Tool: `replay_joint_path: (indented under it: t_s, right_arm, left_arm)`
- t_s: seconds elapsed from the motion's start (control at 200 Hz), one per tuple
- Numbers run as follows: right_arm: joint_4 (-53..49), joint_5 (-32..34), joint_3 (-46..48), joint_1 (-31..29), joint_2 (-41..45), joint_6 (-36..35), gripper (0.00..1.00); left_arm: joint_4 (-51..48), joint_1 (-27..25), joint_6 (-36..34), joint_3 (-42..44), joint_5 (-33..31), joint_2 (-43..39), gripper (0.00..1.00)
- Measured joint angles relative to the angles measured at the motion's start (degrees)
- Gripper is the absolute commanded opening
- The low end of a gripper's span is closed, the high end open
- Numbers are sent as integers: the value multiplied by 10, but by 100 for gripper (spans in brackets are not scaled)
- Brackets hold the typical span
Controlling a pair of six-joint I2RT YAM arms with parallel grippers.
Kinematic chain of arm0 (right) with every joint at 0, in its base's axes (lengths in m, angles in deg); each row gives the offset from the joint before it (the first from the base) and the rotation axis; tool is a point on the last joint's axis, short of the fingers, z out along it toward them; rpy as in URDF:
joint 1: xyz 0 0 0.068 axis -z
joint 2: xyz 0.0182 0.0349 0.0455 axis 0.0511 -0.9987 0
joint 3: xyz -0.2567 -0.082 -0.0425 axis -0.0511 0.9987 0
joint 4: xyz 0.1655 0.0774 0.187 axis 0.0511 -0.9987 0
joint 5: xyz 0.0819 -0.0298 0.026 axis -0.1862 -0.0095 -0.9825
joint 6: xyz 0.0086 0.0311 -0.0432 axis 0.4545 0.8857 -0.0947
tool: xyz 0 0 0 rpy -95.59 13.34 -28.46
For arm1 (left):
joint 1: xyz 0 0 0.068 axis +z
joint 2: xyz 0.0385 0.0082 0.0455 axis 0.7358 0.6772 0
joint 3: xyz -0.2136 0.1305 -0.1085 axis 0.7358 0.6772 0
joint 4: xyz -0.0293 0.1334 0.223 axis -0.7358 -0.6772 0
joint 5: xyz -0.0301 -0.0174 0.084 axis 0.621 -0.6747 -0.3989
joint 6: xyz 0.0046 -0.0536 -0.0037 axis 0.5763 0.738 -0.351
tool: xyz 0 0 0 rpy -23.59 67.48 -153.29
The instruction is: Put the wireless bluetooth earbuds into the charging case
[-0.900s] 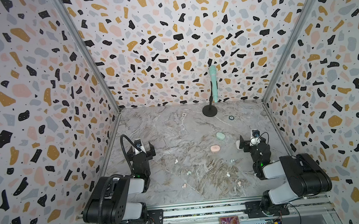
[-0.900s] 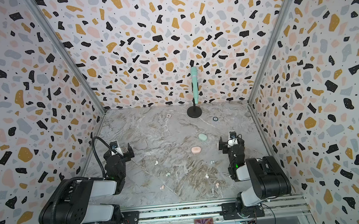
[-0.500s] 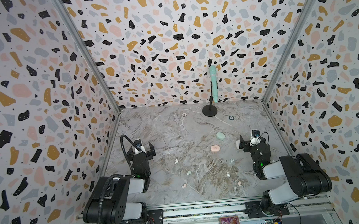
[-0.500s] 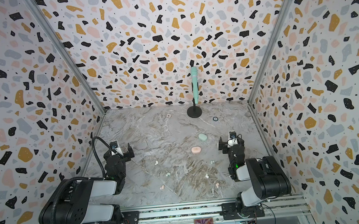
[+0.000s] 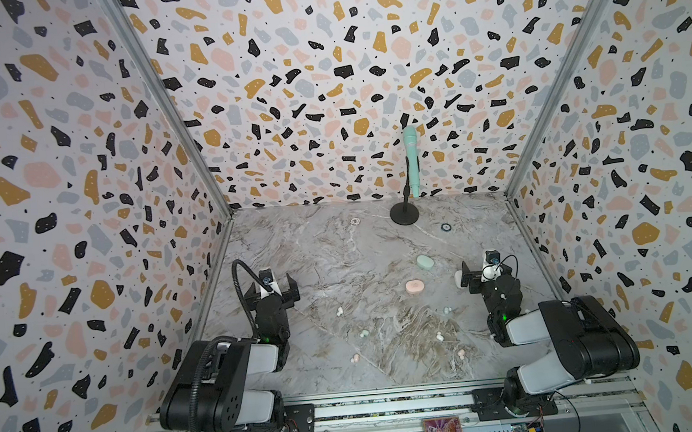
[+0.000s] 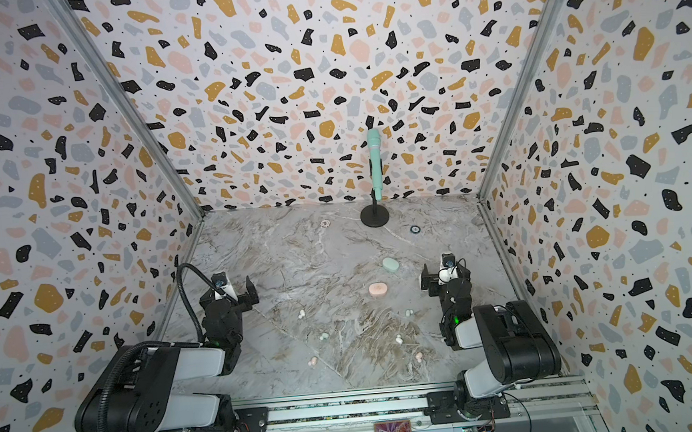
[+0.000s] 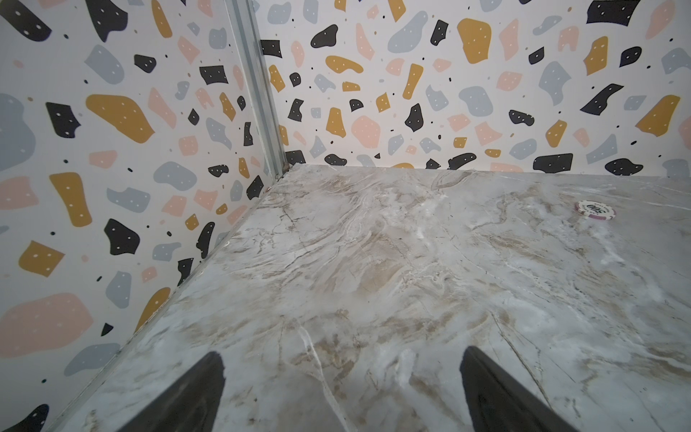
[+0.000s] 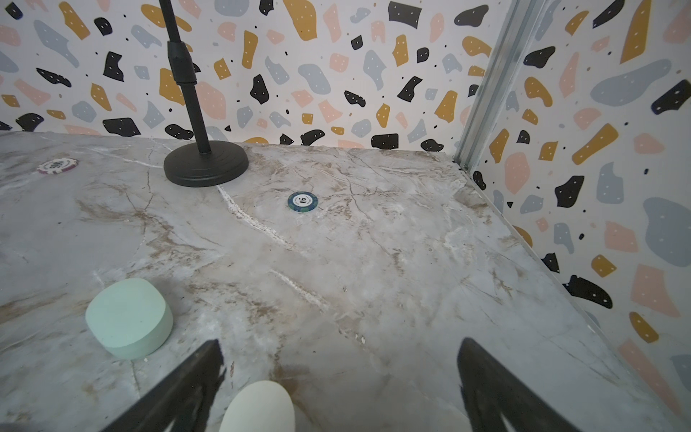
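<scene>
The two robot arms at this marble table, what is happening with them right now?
Nothing is held yet. The left gripper and the right gripper are both open and empty, low over the table. Six earbuds lie scattered on the marble between the arms. The mint case and pink case sit closed farther back, and a white case lies right by the right gripper's jaws.

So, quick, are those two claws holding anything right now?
Left gripper: open, holding nothing.
Right gripper: open, holding nothing.
</scene>
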Motion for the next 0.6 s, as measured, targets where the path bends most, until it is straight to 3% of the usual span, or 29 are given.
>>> replay_joint_path:
  t_s: [0.23, 0.42, 0.601]
  right_arm:
    - [-12, 3, -2, 1, 6, 2, 99]
    - [-196, 16, -91, 1, 97, 29, 99]
    - [-413, -8, -206, 1, 135, 91, 99]
  left_arm:
    - [-10, 0, -2, -2, 5, -4, 100]
    - [-191, -4, 0, -104, 12, -63, 100]
    - [-308, -47, 5, -166, -4, -127, 100]
